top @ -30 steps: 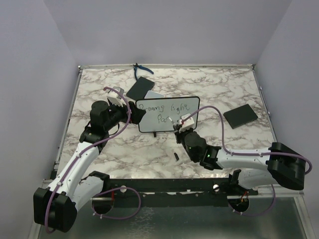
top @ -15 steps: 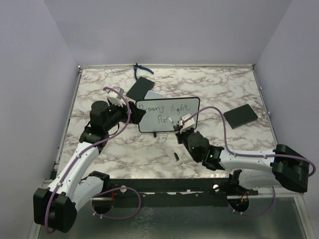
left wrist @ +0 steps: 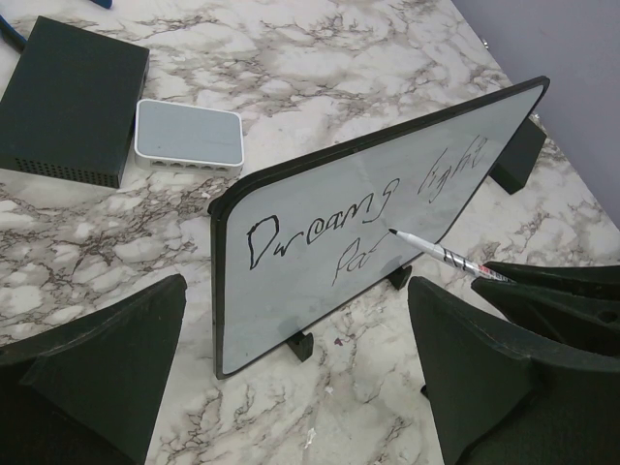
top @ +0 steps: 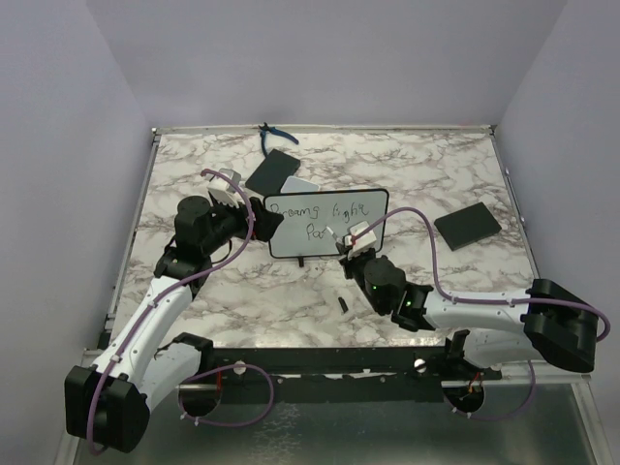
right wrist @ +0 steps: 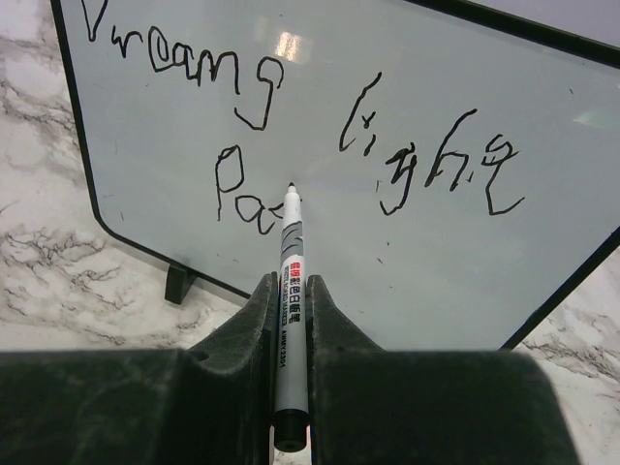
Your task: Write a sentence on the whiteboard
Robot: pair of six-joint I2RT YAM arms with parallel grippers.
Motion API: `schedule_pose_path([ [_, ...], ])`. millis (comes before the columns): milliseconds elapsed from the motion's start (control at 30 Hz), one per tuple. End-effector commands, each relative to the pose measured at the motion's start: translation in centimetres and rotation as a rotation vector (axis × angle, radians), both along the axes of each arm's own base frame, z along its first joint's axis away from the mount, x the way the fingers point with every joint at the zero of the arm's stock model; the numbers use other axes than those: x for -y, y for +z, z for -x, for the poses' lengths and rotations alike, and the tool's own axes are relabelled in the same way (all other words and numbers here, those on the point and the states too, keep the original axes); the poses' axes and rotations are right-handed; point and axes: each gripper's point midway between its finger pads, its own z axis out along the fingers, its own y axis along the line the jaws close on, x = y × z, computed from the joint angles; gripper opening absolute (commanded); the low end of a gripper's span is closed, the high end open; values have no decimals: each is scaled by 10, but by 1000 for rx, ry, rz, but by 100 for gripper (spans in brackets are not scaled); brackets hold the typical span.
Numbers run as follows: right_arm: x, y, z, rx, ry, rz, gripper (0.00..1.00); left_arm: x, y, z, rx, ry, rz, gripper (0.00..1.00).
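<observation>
Two lines of writing, "Dreams light" over "Pa", mark the whiteboard, which stands upright in the middle of the table. A marker has its tip at the board just right of "Pa", clamped between the right gripper's closed fingers. At the board's left end the left gripper gapes wide, holding nothing.

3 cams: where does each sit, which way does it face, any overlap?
Top external: fixed high behind the robot, looking down on the table; left arm and right arm visible.
Left wrist: on left arm, facing the whiteboard obliquely; open left pincer frames the bottom.
Right wrist: on right arm, close to the whiteboard; right pincer shut on the marker.
Shared: all see the whiteboard; both wrists see the marker.
</observation>
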Motion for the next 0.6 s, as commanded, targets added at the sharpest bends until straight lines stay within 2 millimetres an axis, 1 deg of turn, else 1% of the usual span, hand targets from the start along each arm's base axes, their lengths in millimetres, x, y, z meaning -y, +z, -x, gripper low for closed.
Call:
schedule_pose_path([
  [0, -2, 10, -6, 31, -18, -18, 1, -3, 3, 0, 19, 7, -7, 97],
  [267, -3, 0, -8, 13, -33, 6, 1, -3, 4, 0, 22, 6, -6, 97],
  [500, 0, -12, -5, -20, -40, 31, 1, -3, 4, 0, 22, 7, -6, 97],
  [567, 1, -16, -4, -41, -48, 10, 0, -3, 4, 0, 22, 7, -6, 97],
])
